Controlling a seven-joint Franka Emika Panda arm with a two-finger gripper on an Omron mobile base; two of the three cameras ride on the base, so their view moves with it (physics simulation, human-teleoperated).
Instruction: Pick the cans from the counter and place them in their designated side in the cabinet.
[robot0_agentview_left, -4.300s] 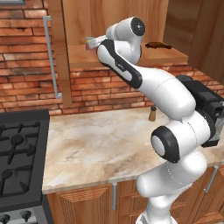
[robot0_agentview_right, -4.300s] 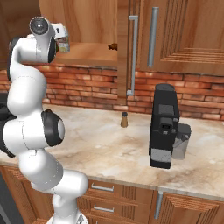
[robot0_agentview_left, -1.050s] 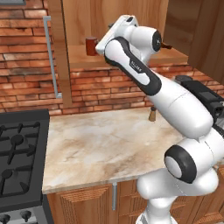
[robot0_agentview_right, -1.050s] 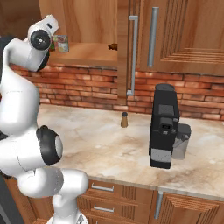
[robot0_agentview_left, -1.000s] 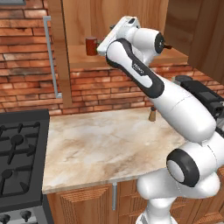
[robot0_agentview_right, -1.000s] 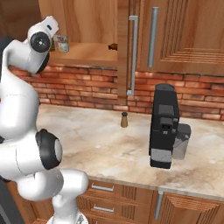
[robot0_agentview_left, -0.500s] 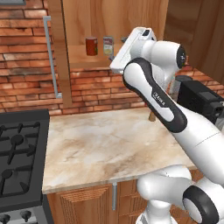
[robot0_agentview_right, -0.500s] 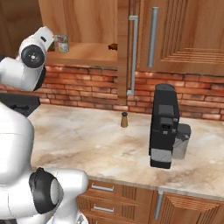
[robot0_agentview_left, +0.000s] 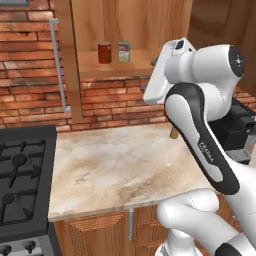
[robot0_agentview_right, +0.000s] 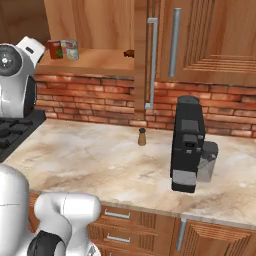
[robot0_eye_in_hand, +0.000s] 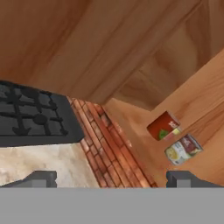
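Cans are seen side by side on the bare wooden shelf of the light-wood wall cabinet (robot0_agentview_left: 125, 70): a dark red cylindrical can (robot0_agentview_left: 104, 52) and, just beside it, a silvery cylindrical can with a red-and-yellow label (robot0_agentview_left: 124, 51). Both are stood upright near the left end of the shelf, close together; whether they touch cannot be told. In the hand view the two upright cans are seen at a slant, the dark red one nearer the shelf's end.

The two-finger gripper (robot0_eye_in_hand: 111, 178) is held clear of the cans, its dark fingertips (robot0_eye_in_hand: 41, 178) spread wide apart with nothing between them. The white arm is raised in front of the cabinet's right part.

On the beige marbled stone counter (robot0_agentview_right: 100, 160) a small brown dark-capped shaker (robot0_agentview_right: 142, 136) and a black coffee machine (robot0_agentview_right: 187, 144) are found, well apart from each other. A black gas stove (robot0_agentview_left: 22, 175) adjoins the counter's left end.
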